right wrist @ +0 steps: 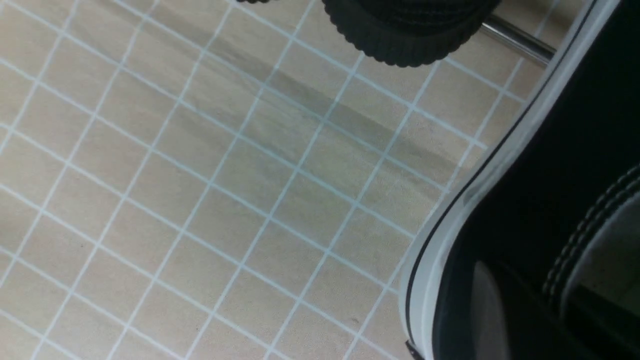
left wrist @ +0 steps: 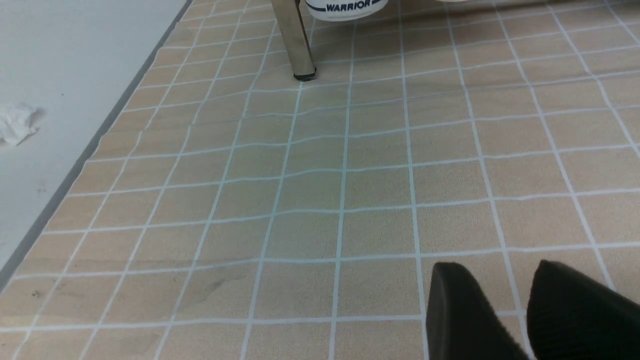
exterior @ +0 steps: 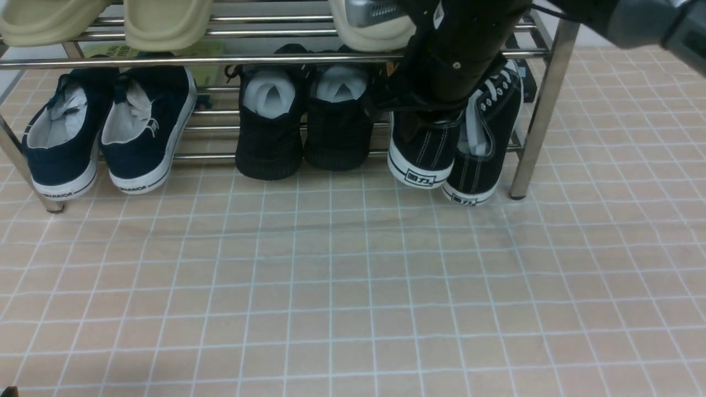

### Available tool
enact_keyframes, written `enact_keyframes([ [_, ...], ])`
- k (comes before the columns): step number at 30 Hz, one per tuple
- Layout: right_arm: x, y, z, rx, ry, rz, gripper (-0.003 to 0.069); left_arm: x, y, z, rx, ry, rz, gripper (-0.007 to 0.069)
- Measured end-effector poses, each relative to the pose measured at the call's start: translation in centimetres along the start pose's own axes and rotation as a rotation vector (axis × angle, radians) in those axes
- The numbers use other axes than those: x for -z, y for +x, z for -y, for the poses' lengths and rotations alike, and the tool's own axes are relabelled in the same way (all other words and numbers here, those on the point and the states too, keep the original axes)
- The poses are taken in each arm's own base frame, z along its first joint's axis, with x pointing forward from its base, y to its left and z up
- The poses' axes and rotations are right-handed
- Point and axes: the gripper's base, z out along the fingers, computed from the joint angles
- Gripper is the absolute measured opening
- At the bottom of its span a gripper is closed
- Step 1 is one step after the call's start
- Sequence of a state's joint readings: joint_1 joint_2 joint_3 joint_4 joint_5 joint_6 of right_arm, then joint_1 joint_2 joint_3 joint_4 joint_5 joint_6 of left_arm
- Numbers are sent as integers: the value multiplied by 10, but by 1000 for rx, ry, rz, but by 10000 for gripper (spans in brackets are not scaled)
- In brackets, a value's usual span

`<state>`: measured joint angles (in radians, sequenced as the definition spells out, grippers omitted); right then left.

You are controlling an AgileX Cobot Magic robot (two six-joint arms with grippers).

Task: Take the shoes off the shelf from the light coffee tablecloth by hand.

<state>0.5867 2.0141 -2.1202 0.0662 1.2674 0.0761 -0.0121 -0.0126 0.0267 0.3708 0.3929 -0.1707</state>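
Observation:
The shoes, black canvas sneakers with white soles, sit at the right end of the shelf's lower tier, heels toward me. My right arm reaches down into the left shoe; the other shoe leans beside it. In the right wrist view my right gripper is shut on that shoe's heel-side canvas wall, one finger outside it. My left gripper hovers open and holds nothing above the light coffee tablecloth.
Navy white-soled slip-ons and all-black knit shoes share the lower tier. Beige slippers rest on the upper tier. A chrome leg stands ahead of my left gripper. Crumpled white paper lies beyond the cloth's edge.

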Motion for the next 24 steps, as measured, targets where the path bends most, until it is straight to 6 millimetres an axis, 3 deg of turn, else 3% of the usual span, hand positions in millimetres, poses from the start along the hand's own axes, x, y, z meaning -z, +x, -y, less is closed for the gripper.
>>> enact_keyframes([
  [7,9,0,-3,46,-37,17,12,0,0,0,-2,-1,0,239],
  [13,29,1,-9,46,-87,53,13,0,0,0,-3,-1,0,239],
  [24,54,27,-10,59,-113,26,17,0,0,0,-3,-1,0,239],
])
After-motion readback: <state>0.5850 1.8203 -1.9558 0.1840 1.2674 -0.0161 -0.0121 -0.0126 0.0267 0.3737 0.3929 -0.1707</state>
